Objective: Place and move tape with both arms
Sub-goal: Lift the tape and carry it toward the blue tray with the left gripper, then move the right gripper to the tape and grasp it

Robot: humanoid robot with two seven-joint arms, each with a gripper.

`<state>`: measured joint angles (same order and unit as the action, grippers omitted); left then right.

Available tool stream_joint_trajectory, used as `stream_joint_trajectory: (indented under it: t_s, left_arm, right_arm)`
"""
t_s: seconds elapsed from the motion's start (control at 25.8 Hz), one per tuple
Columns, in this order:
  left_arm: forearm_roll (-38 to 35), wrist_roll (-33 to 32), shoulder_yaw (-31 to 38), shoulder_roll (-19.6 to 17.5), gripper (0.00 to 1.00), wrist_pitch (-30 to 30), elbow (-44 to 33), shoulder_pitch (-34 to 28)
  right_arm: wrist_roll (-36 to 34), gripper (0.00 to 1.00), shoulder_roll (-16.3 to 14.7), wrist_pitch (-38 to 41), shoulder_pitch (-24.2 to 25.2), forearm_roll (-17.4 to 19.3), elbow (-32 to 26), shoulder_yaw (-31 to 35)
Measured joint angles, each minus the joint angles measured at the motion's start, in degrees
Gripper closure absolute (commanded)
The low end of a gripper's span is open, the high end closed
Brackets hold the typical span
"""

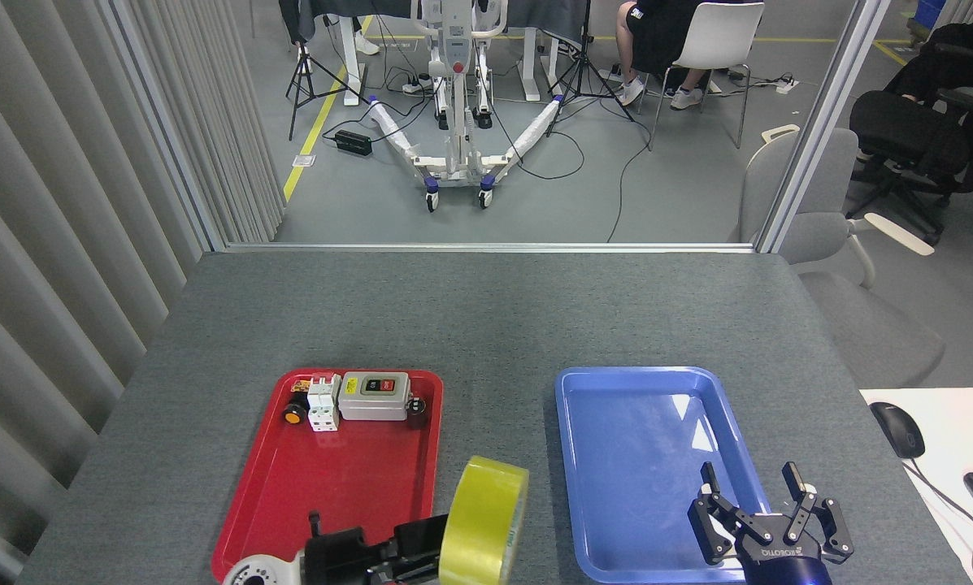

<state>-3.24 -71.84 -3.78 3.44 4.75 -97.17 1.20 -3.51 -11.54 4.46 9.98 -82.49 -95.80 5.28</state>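
Observation:
The yellow tape [483, 522] stands on edge in the air at the bottom centre, over the grey strip between the red tray [348, 463] and the blue tray [640, 422]. My left gripper [433, 544] comes in low from the bottom left and is shut on the tape's left side, its black fingers partly hidden behind the roll. At the bottom right my right gripper [758, 496] hovers over the near right corner of the blue tray, its black fingers spread open and holding nothing.
At the far end of the red tray sit a grey switch box [375, 396], a white breaker [323, 401] and a small yellow button [293, 415]. A white desk with a mouse [897, 428] adjoins the grey table [486, 317] on the right.

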Motion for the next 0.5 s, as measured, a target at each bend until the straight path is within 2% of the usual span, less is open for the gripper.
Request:
stream_joint_trajectory:
  t_s: [0.08,0.15,0.35,0.5]
  left_arm:
    - [-0.41,2.34,-3.12,0.9,1.0,0.81,0.9,-0.51]
    - [-2.13,5.64,-6.25,1.76,1.0,1.08,2.99,-0.05]
    - [-7.48,13.43,-10.48,3.24,1.0,0.6,8.11,1.96]
    - [-9.34,20.05,-10.79,3.5,1.0,-2.5,10.2,2.98]
  right_arm:
    - [-0.52,0.01,-1.39,0.33,0.17,0.93,-0.82,-1.36]
    - [-1.96,0.01,-5.36,1.54,0.2,4.1,-1.64,-4.36]
    - [-5.44,0.01,-17.9,6.22,-0.28,16.18,-2.99,-12.22]
    - [-6.08,0.01,-25.63,18.55,-2.56,27.05,-1.57,-15.0]
